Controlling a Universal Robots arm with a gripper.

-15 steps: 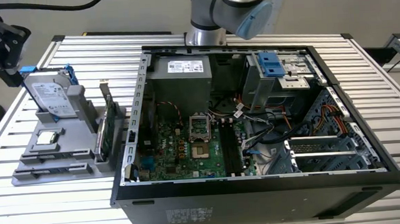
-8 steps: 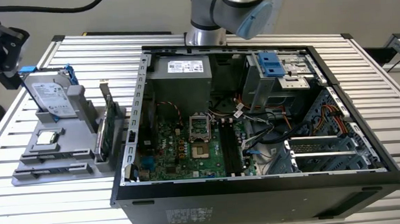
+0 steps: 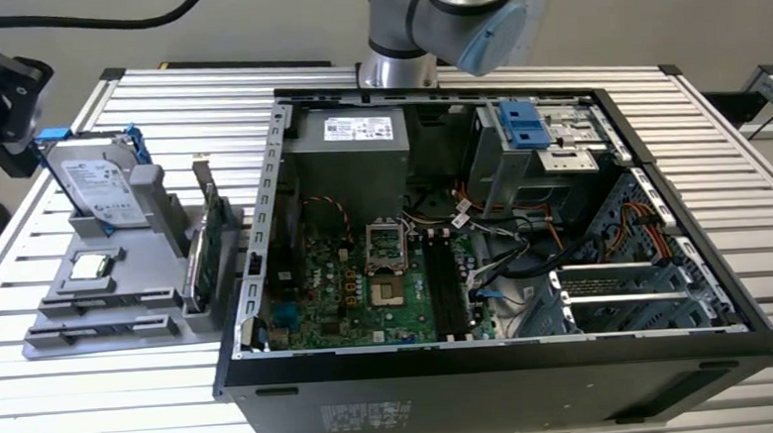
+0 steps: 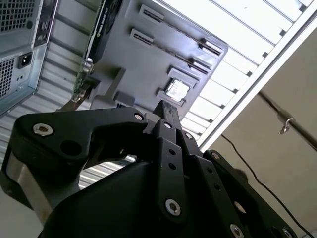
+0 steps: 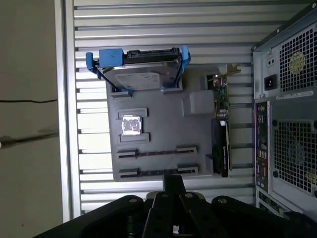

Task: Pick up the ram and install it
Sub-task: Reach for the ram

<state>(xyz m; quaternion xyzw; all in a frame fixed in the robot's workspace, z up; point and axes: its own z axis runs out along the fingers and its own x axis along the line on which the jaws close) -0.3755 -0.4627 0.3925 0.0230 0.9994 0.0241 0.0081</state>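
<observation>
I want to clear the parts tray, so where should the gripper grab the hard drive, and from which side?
Probably the free top edge of the hard drive, pinched across its two broad faces, coming down from above. It stands on edge in the grey tray with its lower edge seated in a holder, and the expansion card stands alongside.

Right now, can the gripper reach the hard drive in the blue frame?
Probably yes. The hard drive stands upright on the grey holder, nothing covers its top edge, and the gripper hangs above, near that holder, with open air between.
</observation>
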